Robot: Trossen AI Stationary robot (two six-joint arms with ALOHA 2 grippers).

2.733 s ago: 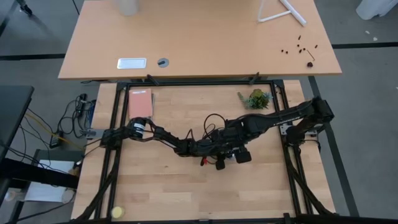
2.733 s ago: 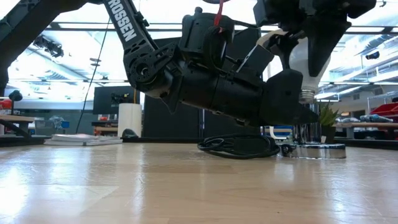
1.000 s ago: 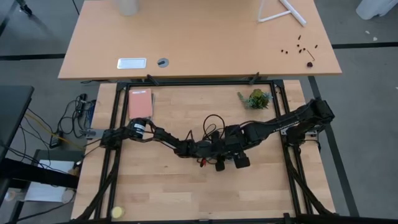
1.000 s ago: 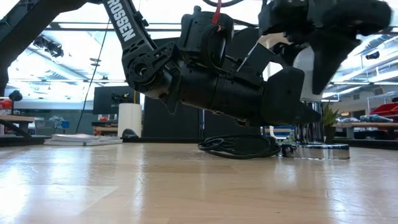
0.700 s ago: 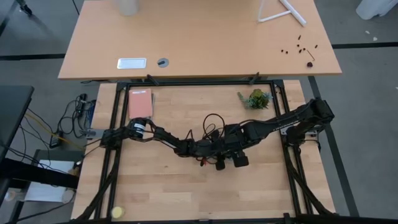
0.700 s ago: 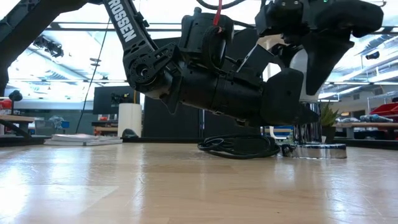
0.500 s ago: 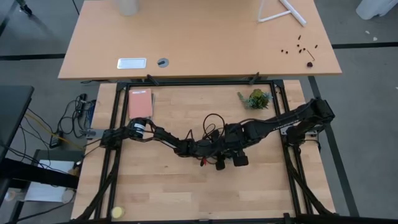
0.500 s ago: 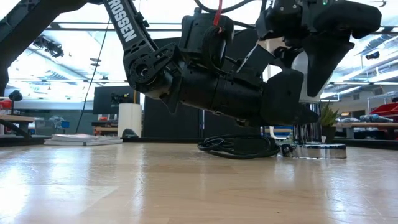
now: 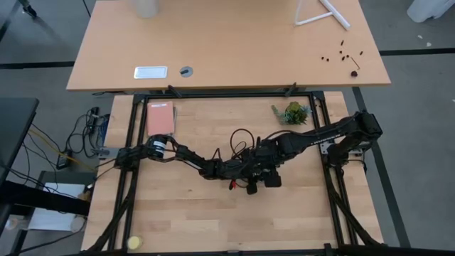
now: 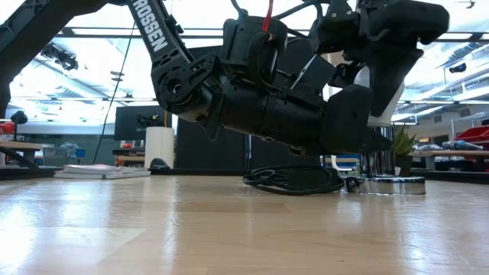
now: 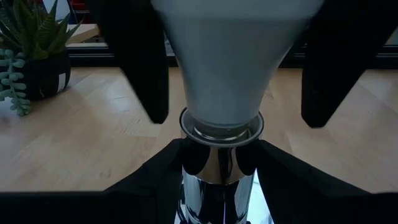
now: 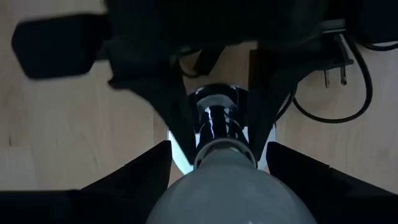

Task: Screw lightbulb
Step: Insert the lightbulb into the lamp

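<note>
Bulb [image 11: 222, 59] upright in the socket [image 11: 217, 165] near table centre. R gripper [image 12: 217, 171] grasps bulb from above; L gripper [image 11: 219, 177] clamps the socket stem (plant [image 9: 292, 113] toward back-right corner).

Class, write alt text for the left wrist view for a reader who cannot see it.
A white lightbulb sits upright in a shiny chrome socket, flanked by two dark gripper fingers. A small potted succulent stands on the wooden table behind.
</note>
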